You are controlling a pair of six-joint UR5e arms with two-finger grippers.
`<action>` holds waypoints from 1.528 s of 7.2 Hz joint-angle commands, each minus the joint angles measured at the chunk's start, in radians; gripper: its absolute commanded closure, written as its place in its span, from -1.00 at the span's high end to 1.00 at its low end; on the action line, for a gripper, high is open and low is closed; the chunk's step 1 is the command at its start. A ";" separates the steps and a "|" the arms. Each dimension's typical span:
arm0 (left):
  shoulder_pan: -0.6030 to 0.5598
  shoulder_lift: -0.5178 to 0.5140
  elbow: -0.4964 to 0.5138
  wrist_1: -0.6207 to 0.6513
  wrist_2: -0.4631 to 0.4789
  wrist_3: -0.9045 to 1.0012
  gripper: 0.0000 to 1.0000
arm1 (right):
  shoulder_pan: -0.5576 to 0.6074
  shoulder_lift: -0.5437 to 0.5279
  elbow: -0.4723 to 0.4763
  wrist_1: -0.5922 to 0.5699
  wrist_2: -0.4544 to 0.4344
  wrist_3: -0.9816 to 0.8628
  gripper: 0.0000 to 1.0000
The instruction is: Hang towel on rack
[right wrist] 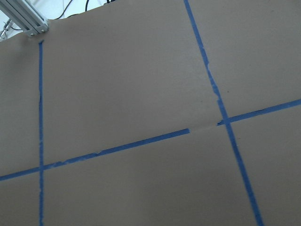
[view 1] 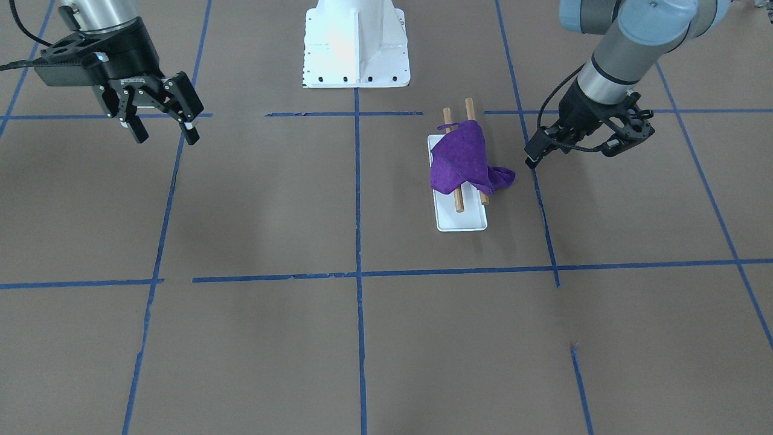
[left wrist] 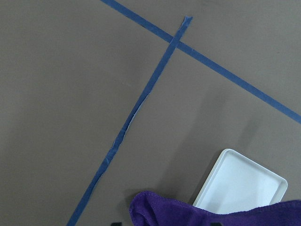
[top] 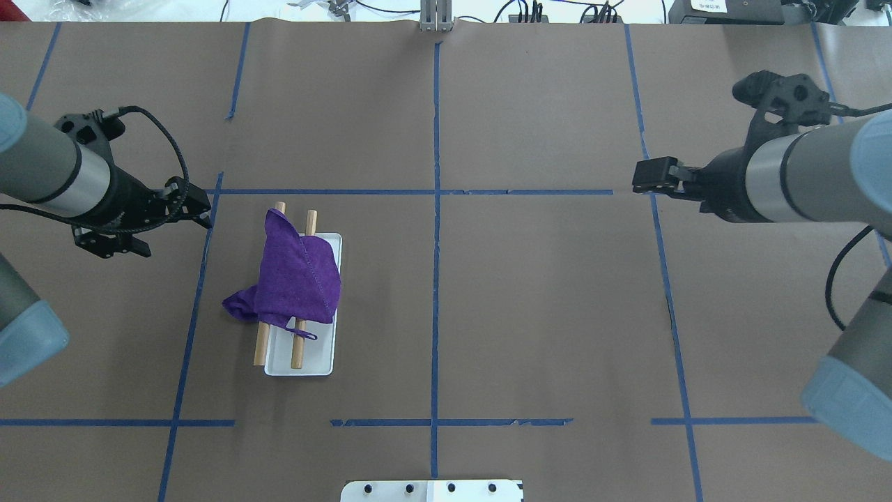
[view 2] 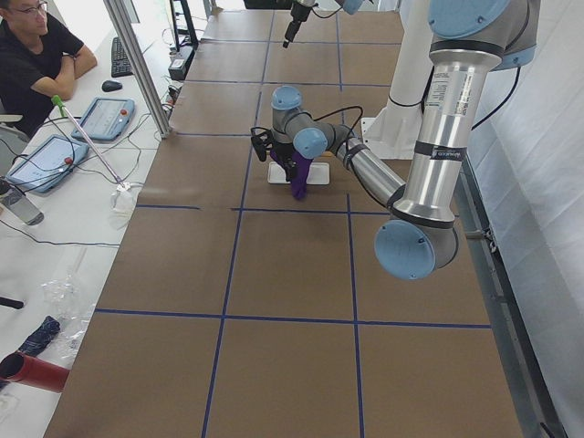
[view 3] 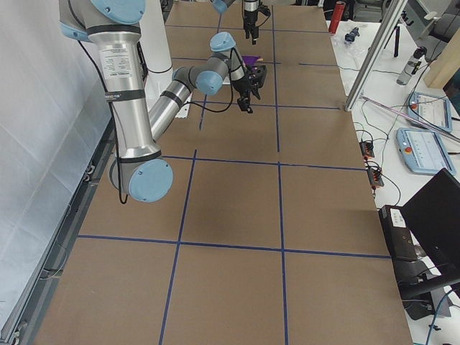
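Note:
The purple towel (view 1: 462, 160) lies draped over the rack's two wooden dowels (view 1: 469, 107), with one bunched end hanging off toward my left arm. The rack's white base (view 1: 462, 222) rests flat on the table. From overhead the towel (top: 300, 275) covers the middle of the dowels (top: 297, 352). My left gripper (view 1: 532, 156) hovers beside the rack, clear of the towel, empty, and looks open. Its wrist view shows the towel's edge (left wrist: 211, 212) and a corner of the base (left wrist: 244, 179). My right gripper (view 1: 166, 134) is open and empty, far from the rack.
The large white bolted pedestal (view 1: 356, 45) stands at the robot's side of the table. Blue tape lines (top: 435, 209) cross the brown table cover. An operator (view 2: 36, 55) sits beyond the table's far edge, with tablets nearby.

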 commanded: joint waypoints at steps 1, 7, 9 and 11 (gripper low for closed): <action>-0.129 0.031 0.009 0.002 -0.006 0.365 1.00 | 0.215 -0.090 -0.072 -0.001 0.220 -0.283 1.00; -0.671 0.162 0.234 -0.001 -0.095 1.488 1.00 | 0.747 -0.148 -0.419 -0.193 0.456 -1.349 1.00; -0.694 0.209 0.250 0.047 -0.121 1.508 1.00 | 0.798 -0.173 -0.422 -0.351 0.525 -1.457 1.00; -0.689 0.245 0.244 0.091 -0.219 1.385 1.00 | 0.796 -0.191 -0.416 -0.357 0.515 -1.469 1.00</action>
